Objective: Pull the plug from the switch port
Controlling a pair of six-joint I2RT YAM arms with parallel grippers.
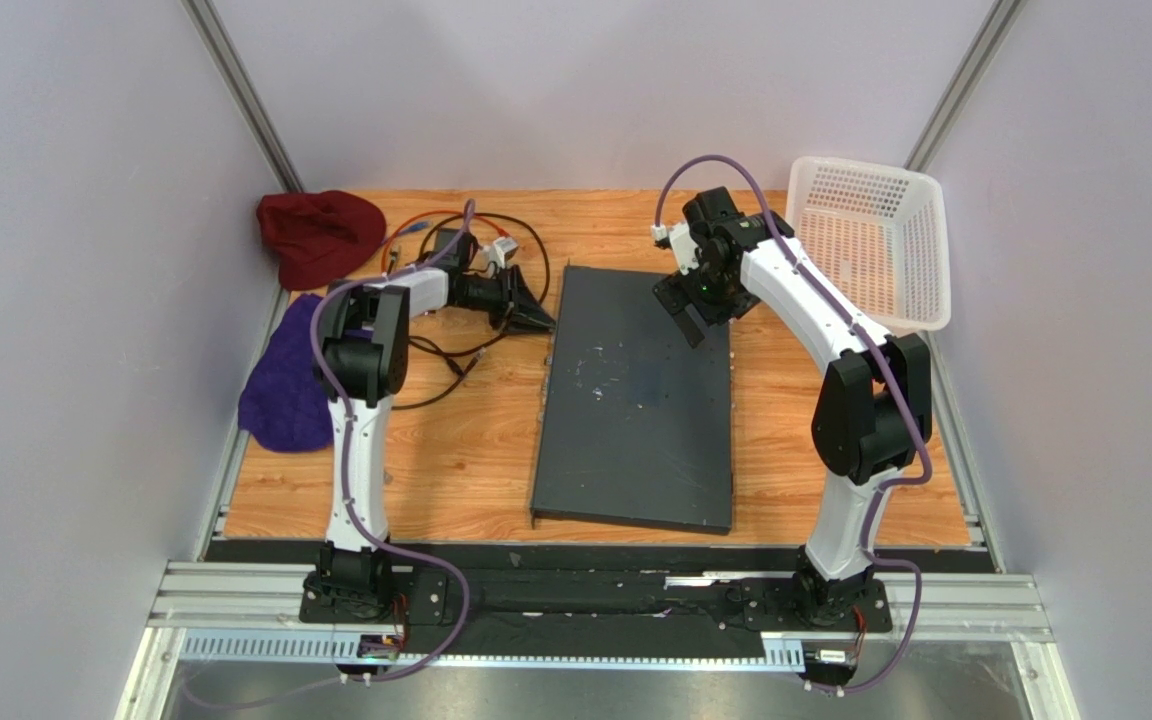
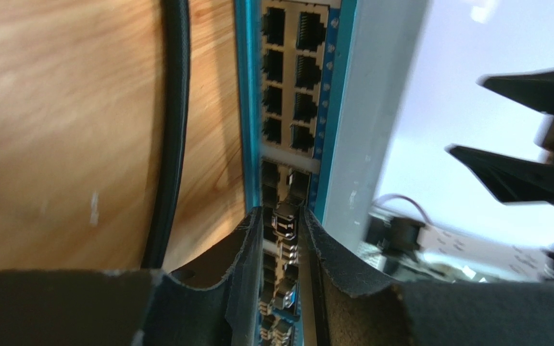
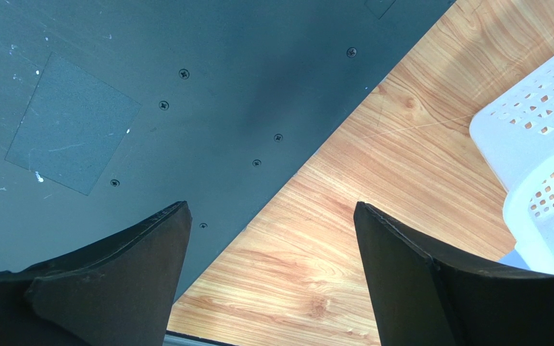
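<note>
The switch point(image 1: 635, 405) lies flat mid-surface point(image 1: 462, 465), long side running near to far, port face along its left edge. The L gripper point(image 1: 534, 315) comes in sideways at the far end of that edge. In the left wrist view its jaws are pinched in close on the plug point(image 2: 286, 225), which sits in the port rows w/ a pad on each side (how deep it's seated, can't tell). More ports point(image 2: 287, 79), empty, run on beyond it. A black cable point(image 2: 175, 108) lies on the wood just beside the port face.

The R gripper point(image 1: 683, 312) hangs over the switch's far right part, jaws spread wide and gripping nothing. Below them the right wrist view shows the switch's top, its edge and wood.

The white basket point(image 1: 875, 240) sits far right, apart from the switch. A red cloth point(image 1: 319, 233) and a purple cloth point(image 1: 289, 375) lie along the left side.
</note>
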